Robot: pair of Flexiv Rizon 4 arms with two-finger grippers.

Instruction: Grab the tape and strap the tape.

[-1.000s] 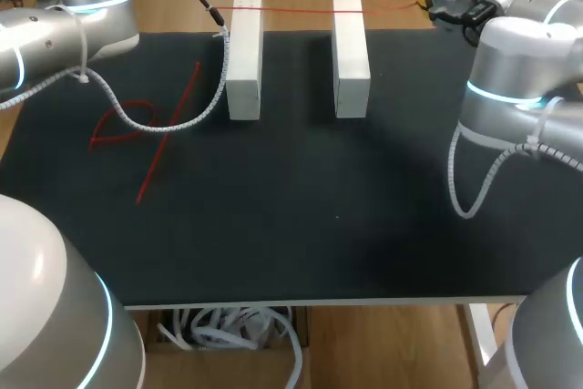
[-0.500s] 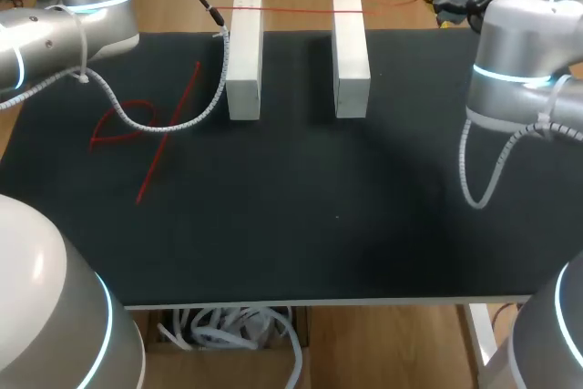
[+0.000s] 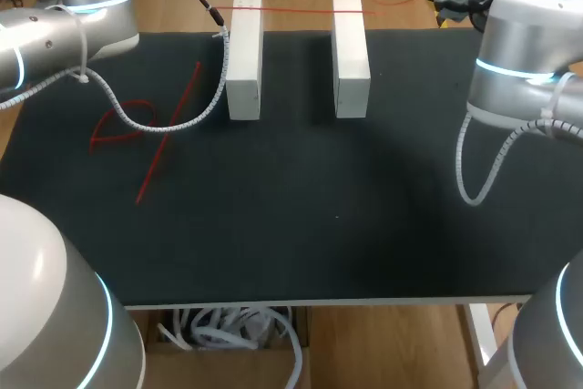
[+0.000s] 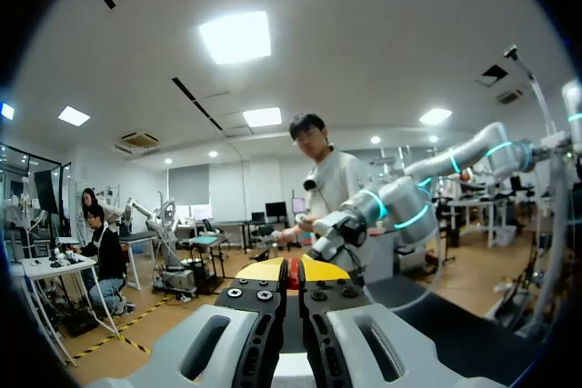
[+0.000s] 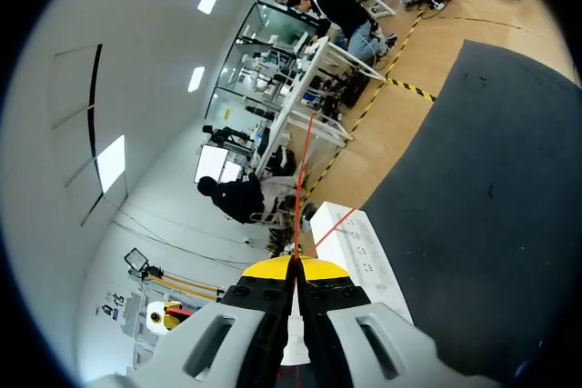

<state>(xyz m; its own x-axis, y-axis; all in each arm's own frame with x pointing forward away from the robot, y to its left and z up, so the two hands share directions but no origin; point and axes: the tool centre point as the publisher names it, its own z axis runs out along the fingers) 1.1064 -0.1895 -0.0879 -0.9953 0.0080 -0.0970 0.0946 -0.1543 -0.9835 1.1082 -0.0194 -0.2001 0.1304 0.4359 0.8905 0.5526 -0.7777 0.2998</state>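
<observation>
Tape (image 5: 303, 179) pinched between closed right fingers (image 5: 268, 269); left fingers (image 4: 262, 271) also closed on it.

Two blocks, the left block (image 3: 244, 56) and the right block (image 3: 351, 52), stand side by side at the far edge of the tabletop (image 3: 319, 216) — a tape (image 3: 296, 10) running across their far ends. A second tape (image 3: 137, 129) lies looped left of them.
</observation>
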